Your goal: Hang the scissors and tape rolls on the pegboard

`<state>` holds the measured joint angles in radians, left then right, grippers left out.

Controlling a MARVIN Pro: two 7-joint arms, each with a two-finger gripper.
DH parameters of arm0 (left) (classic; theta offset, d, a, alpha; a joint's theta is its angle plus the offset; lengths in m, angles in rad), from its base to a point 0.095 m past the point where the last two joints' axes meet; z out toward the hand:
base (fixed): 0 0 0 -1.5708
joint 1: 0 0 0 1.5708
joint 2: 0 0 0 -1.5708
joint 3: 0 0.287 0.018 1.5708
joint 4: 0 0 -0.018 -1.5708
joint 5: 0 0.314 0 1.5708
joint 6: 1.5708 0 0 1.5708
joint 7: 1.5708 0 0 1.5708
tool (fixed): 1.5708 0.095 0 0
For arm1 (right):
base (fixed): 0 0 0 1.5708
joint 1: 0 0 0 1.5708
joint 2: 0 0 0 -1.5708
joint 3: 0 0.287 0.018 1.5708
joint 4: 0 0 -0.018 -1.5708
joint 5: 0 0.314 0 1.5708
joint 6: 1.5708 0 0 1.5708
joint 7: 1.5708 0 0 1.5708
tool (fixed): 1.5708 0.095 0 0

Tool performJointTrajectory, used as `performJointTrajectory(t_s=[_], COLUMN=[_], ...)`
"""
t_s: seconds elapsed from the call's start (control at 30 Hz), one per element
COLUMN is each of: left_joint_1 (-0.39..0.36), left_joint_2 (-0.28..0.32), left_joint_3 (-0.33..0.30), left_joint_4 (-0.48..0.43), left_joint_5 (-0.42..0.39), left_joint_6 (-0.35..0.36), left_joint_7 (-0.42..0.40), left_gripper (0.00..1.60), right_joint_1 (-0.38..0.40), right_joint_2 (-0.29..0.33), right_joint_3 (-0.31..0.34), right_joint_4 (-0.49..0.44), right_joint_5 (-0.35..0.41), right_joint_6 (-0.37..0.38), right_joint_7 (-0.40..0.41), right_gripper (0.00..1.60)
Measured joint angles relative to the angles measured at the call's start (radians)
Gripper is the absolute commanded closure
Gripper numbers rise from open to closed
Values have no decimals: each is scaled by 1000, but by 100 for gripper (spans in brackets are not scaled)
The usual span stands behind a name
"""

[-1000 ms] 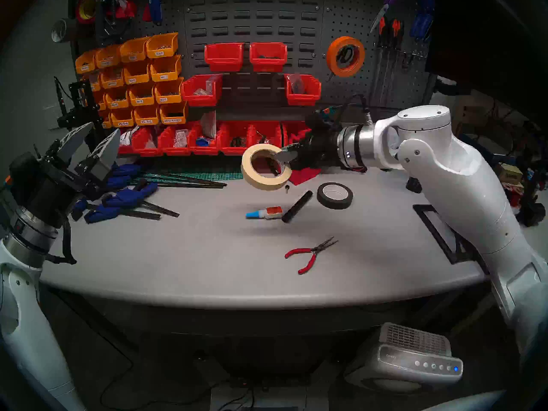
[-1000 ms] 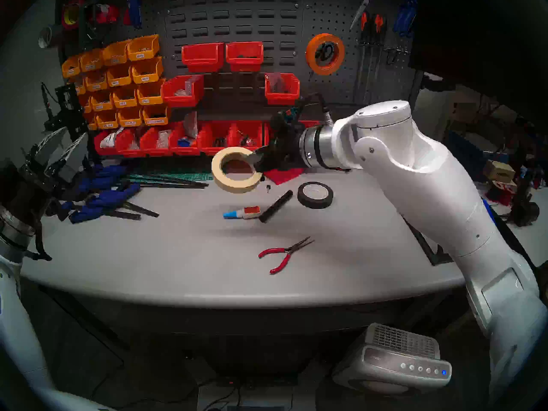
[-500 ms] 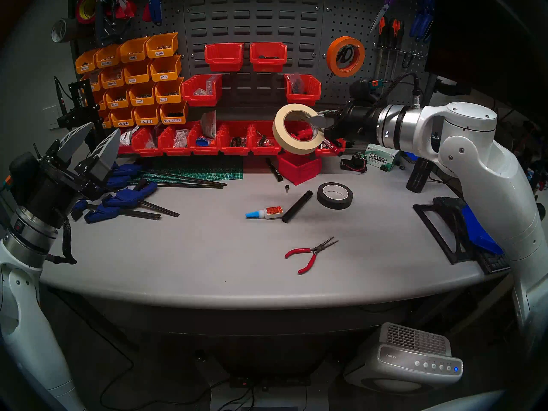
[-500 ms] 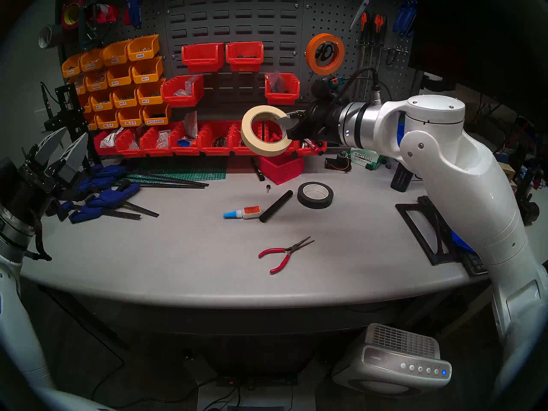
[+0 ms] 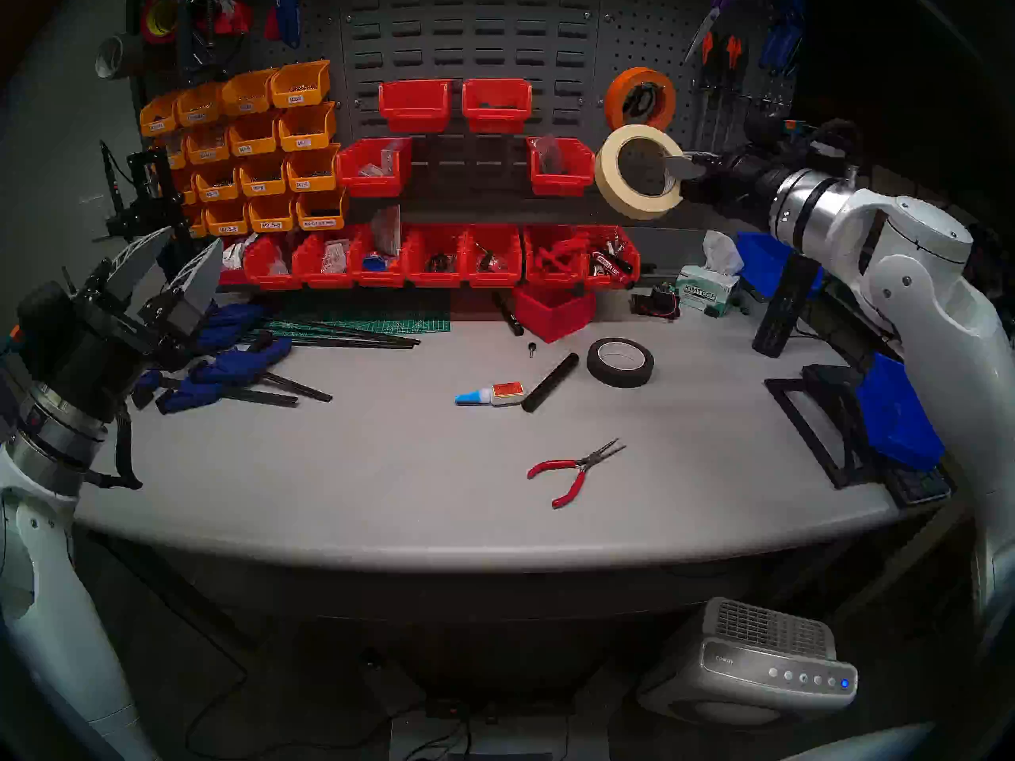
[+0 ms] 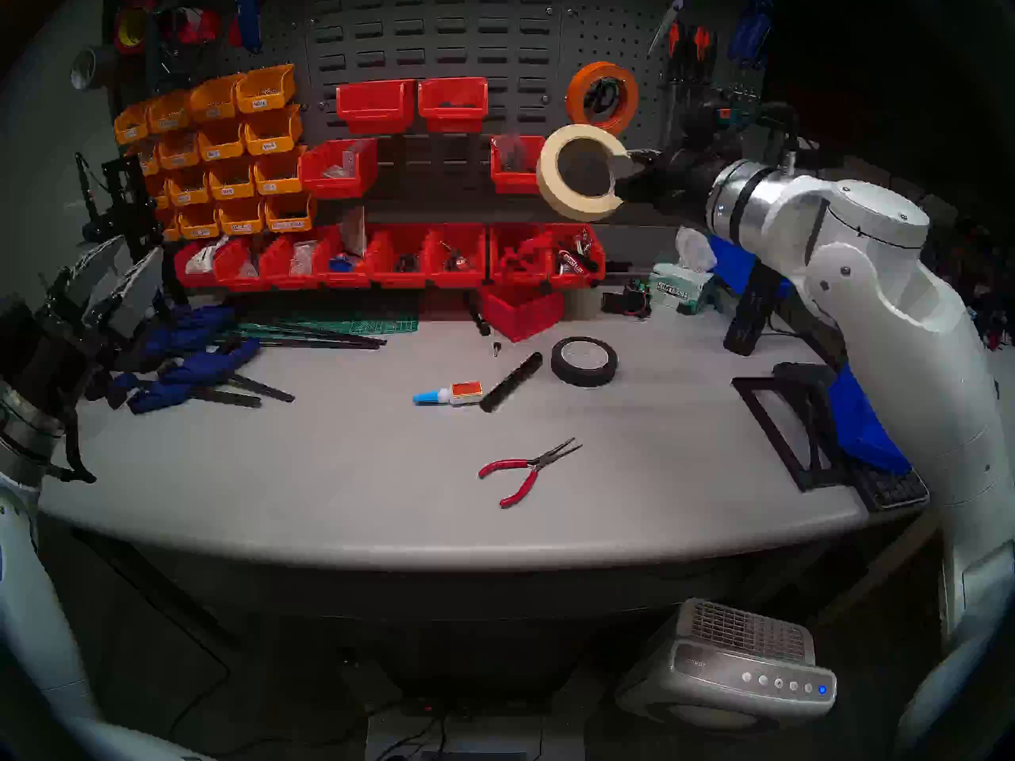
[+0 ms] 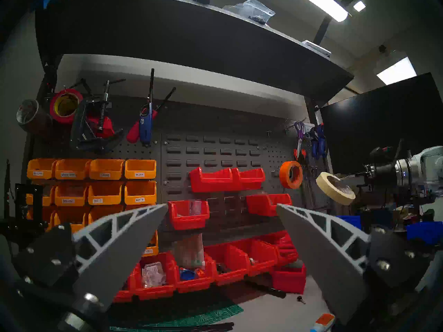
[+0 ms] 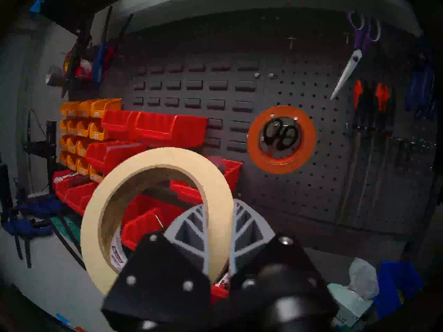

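My right gripper (image 5: 673,167) is shut on the rim of the cream masking-tape roll (image 5: 607,178), one finger inside the ring and one outside (image 8: 219,211). It holds the roll upright in the air, just below and left of the orange tape roll (image 5: 614,103). The orange roll hangs on the dark pegboard (image 5: 648,35). Black-handled scissors (image 8: 279,136) hang inside the orange ring (image 8: 254,142). The cream roll (image 8: 119,187) stands apart from the board. At the table's left edge my left gripper (image 5: 191,239) is raised, open and empty (image 7: 221,205).
On the table lie a black tape roll (image 5: 596,367), red pliers (image 5: 549,465), a glue bottle (image 5: 494,394), a black cylinder (image 5: 549,381) and blue clamps (image 5: 219,370). Red bins (image 5: 560,167) hang left of the cream roll. Purple scissors (image 5: 708,13) and screwdrivers (image 5: 719,73) hang right of the orange roll.
My right arm has carried the cream roll up and to the right, from just above the table's middle to the pegboard below the orange roll. The left arm has stayed still.
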<state>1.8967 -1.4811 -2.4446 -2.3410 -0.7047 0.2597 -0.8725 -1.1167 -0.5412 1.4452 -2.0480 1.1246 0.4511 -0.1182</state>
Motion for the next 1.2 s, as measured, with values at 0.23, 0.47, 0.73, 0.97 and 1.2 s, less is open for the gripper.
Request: performJointTrajectory(t_s=[0.23,0.47,0.73,0.97,1.2], left_joint_1=[0,0,0,0,0], left_joint_2=[0,0,0,-1,-1], left_joint_3=[0,0,0,0,0], left_joint_4=[0,-1,-1,-2,-2], left_joint_5=[0,0,-1,-1,-1], left_joint_6=[0,0,0,0,0], left_joint_7=[0,0,0,1,1], left_gripper=[0,0,0,0,0], right_joint_1=[-84,-202,-299,-333,-297], right_joint_2=[-24,-107,-201,-249,-255], right_joint_3=[101,218,266,254,206], right_joint_4=[-1,-28,-58,-46,2], right_joint_5=[7,-23,-64,-78,-77], right_joint_6=[-81,-182,-284,-368,-374], right_joint_7=[-88,-176,-157,-76,-42], right_gripper=[160,160,160,160,160])
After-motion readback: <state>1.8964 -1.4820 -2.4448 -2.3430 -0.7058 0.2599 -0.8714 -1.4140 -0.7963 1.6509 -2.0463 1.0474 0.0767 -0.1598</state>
